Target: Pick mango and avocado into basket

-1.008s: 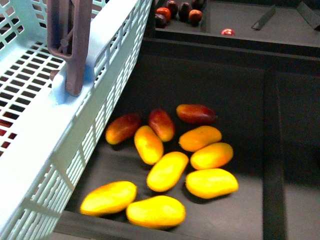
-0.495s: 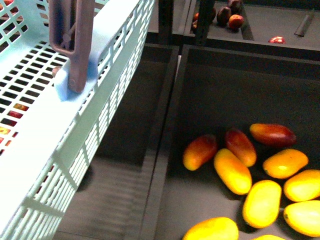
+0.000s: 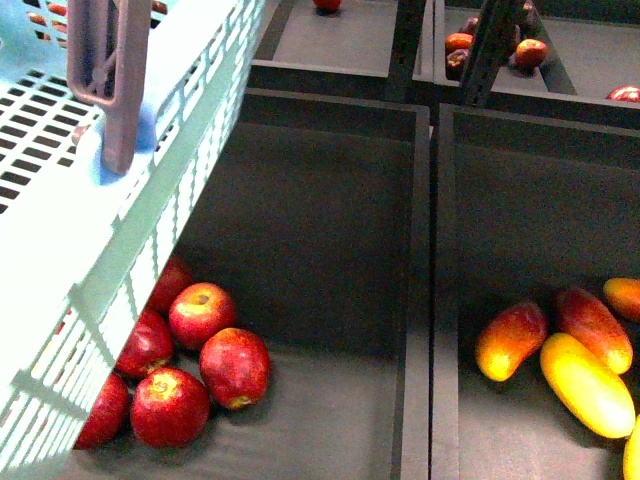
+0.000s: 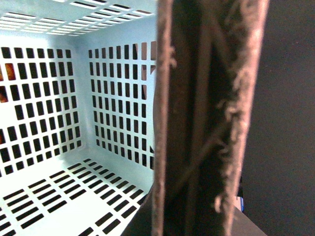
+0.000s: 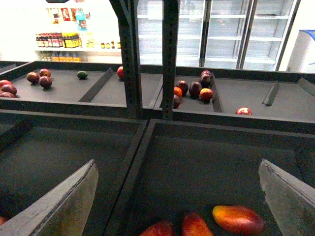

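Note:
The pale teal basket (image 3: pixel 120 230) fills the left of the front view, tilted, with its brown-grey handle (image 3: pixel 105 80) standing up. My left gripper (image 4: pixel 194 223) is shut on that handle (image 4: pixel 202 118); the basket's slotted walls (image 4: pixel 54 113) show behind it and nothing lies on the floor part in view. A yellow mango (image 3: pixel 588 385) lies in the right-hand bin among red-orange elongated ones (image 3: pixel 512 340). My right gripper (image 5: pixel 177 164) hangs open above that bin, nothing between its fingers (image 5: pixel 59 206). A small dark green fruit, seemingly the avocado (image 5: pixel 82 74), lies on the far shelf.
Several red apples (image 3: pixel 200 370) lie in the middle bin, partly under the basket. A raised divider (image 3: pixel 432 300) separates the two bins. The upper shelf holds dark red fruits (image 5: pixel 197 91). Steel posts (image 5: pixel 130 54) rise behind the bins, with fridge doors (image 5: pixel 221 34) beyond.
The front view has swung left: the bin of mangoes slid to the right edge and the apple bin came into sight. The basket stays held by its handle.

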Available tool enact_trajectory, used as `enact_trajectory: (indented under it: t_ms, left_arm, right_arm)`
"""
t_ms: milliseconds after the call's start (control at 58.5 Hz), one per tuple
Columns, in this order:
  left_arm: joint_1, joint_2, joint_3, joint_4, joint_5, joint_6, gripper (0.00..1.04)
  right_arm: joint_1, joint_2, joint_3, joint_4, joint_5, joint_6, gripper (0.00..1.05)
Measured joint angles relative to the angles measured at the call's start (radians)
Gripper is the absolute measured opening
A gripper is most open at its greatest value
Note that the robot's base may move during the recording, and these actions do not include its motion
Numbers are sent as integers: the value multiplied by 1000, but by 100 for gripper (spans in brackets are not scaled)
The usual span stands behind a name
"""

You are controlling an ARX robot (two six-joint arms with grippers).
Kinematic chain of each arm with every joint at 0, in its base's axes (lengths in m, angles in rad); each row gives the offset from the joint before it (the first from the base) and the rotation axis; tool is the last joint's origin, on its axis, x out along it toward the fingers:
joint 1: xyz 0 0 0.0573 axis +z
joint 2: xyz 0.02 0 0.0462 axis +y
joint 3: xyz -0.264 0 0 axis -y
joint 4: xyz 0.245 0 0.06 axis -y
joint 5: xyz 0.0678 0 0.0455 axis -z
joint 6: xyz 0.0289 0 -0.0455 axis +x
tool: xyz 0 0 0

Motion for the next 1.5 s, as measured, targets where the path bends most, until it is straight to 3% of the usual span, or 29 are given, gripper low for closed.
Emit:
enact_trajectory:
  t_ms: [120,803,854,905,939,1042,1127,1332,1503]
  left_arm:
    - [-3,0,0,0,37,-17,6]
    - [-6,0,0,0,27,-19,6]
    - [-15,-3,-35,104,-16,84,6]
    - [-19,11,-68,254,-43,328,6]
    - [-17,29,-64,267,-40,475,6]
    - [16,115,-30,210,47,934,6]
    - [42,200,21,166,147,1125,6]
    - [65,388,123,124,447,1074,6]
    - [22,513,192,80,676,1002,6]
  right_arm:
    - [0,0,0,0,0,0,97]
    - [0,0,0,0,0,0,97]
    - [0,0,0,0,0,0,97]
    - [0,0,0,0,0,0,97]
    - [0,0,0,0,0,0,97]
    - [0,0,0,0,1,0,97]
    - [0,0,0,0,1,0,97]
    - [0,0,0,0,1,0,97]
    - [0,0,0,0,1,0,97]
